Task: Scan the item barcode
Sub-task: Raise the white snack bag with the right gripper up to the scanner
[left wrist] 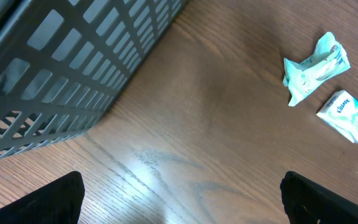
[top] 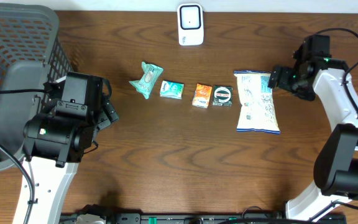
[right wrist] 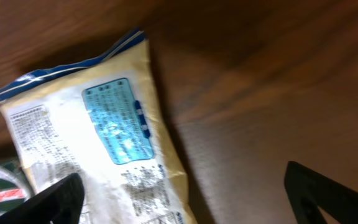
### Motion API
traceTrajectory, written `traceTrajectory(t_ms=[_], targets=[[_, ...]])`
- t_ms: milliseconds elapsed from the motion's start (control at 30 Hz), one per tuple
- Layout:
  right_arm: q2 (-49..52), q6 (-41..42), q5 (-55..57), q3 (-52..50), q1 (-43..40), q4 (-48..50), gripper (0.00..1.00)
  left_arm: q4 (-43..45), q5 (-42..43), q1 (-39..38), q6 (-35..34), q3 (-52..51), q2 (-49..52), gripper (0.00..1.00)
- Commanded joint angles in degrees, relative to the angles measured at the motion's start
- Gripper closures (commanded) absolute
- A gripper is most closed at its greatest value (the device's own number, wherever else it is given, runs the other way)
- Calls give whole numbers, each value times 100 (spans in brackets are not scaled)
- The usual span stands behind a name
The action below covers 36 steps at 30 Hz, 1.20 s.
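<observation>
Right gripper (top: pixel 278 79) hovered, jaws apart and empty, at the 1 o'clock corner of the flat white-and-blue plastic snack bag (top: pixel 257 102) on the brown wooden table (top: pixel 166 162), a small black packet (top: pixel 222 96) at its 9 o'clock, the left gripper (left wrist: pixel 182 193) likewise spread beside the grey plastic mesh basket (top: pixel 11 56).

The left arm (top: pixel 55 134) stood at 8 o'clock in the overhead view. Its left gripper (top: pixel 109 109) pointed toward 3 o'clock, jaws spread wide and empty. The right arm (top: pixel 344 124) ran from 4 o'clock up to 2 o'clock, its wrist bent over. The right gripper (top: pixel 278 79) faced 9 o'clock with fingers (right wrist: pixel 328 193) parted wide, clasping nothing.
</observation>
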Motion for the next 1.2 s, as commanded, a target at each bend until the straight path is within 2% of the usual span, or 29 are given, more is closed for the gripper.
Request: traceTrajectory(t_ms=[0, 100, 300, 400, 467, 533, 567, 733, 900, 1067, 1167], targets=[[339, -463, -1058, -127, -219, 87, 1, -22, -116, 31, -26, 11, -9, 0], [621, -509, -1449, -127, -332, 122, 1, -22, -116, 31, -26, 11, -9, 0], [1453, -1178, -2267, -131, -337, -26, 1, -22, -116, 31, -26, 11, -9, 0], [1832, -1663, -3226, -131, -291, -114, 10, -22, -116, 31, -26, 11, -9, 0], [1934, -1663, -3547, -131, -247, -116, 41, -22, -116, 31, -26, 11, -9, 0], [1952, -1659, -3746, -131, -195, -105, 84, -22, -116, 31, -26, 11, -9, 0], [1950, -1648, -3803, -129, -170, -94, 99, -22, -116, 31, -26, 11, -9, 0], [1851, -1300, -4376, -92, -162, -76, 99, -22, -116, 31, -26, 11, -9, 0], [839, -1471, -6262, -90, -192, 378, 99, -22, -116, 31, -26, 11, -9, 0], [-306, -1362, -6435, -90, -118, 957, 99, -22, -116, 31, -26, 11, -9, 0], [-852, -896, -6415, -90, -20, 1521, 99, -22, -116, 31, -26, 11, -9, 0]])
